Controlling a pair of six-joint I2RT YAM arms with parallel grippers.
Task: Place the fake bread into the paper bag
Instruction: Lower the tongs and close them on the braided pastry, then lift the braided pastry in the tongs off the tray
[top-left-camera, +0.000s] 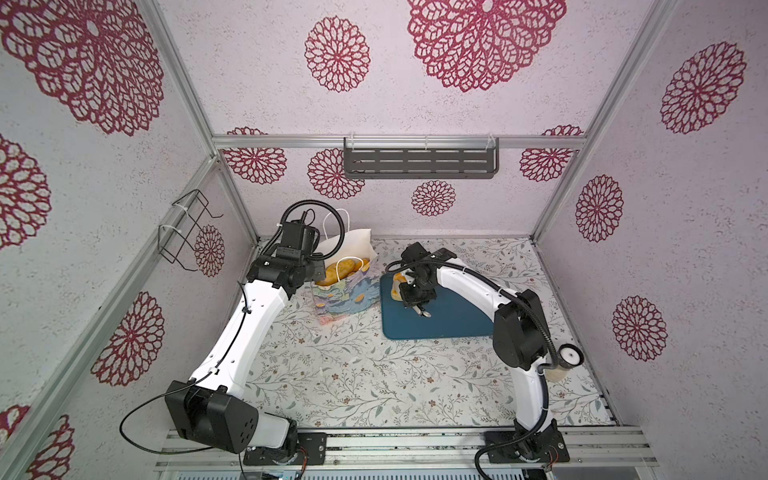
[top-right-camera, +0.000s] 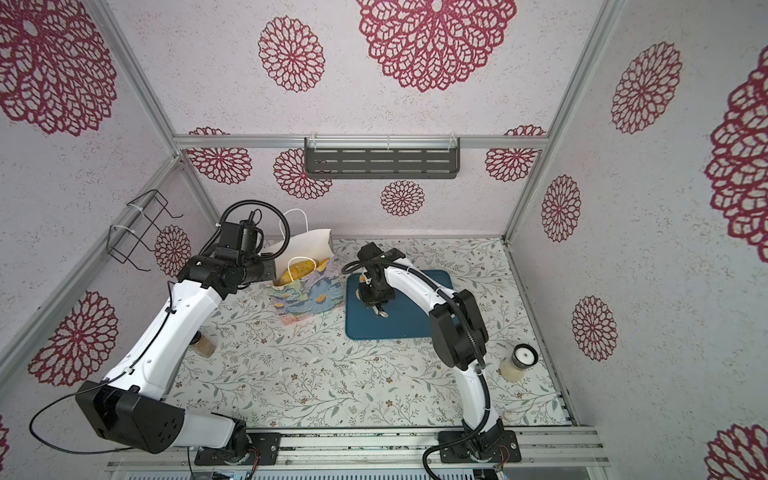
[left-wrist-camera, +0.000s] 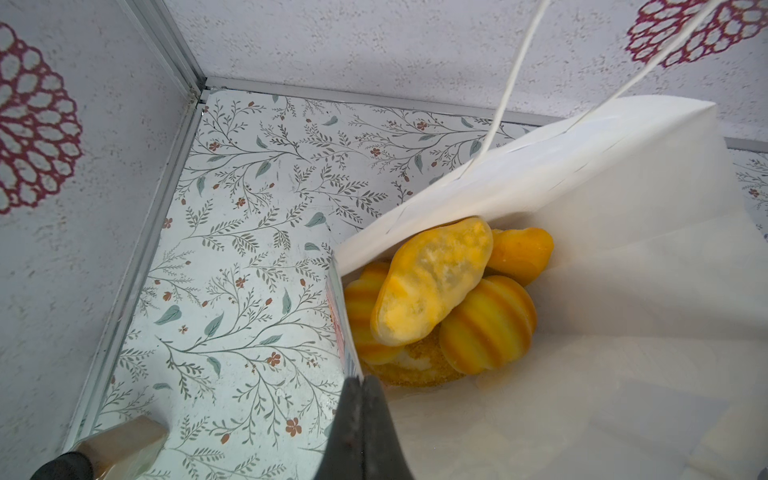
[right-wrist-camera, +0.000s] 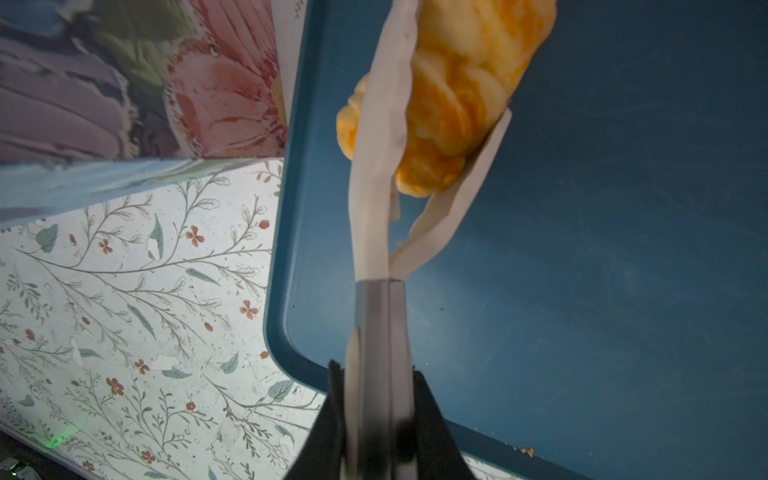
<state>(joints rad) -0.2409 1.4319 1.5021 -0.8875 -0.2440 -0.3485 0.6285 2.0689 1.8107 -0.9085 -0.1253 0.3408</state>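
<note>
Tongs (right-wrist-camera: 382, 124) of cream plastic pinch a glossy, knobbly golden bread (right-wrist-camera: 465, 75).

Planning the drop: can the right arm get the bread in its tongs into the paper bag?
Probably yes. The left claw pinches the paper bag rim, holding its mouth open beside the tray; only a cord handle drooping over the opening might snag.

Six breads (left-wrist-camera: 428, 282); one bag (left-wrist-camera: 623, 249), tray (right-wrist-camera: 623, 291), tongs (right-wrist-camera: 376, 187).

A teal tray (top-left-camera: 449, 322) lies on the floral mat (top-left-camera: 353, 374), perhaps a jar (top-right-camera: 519, 365) nearby.
</note>
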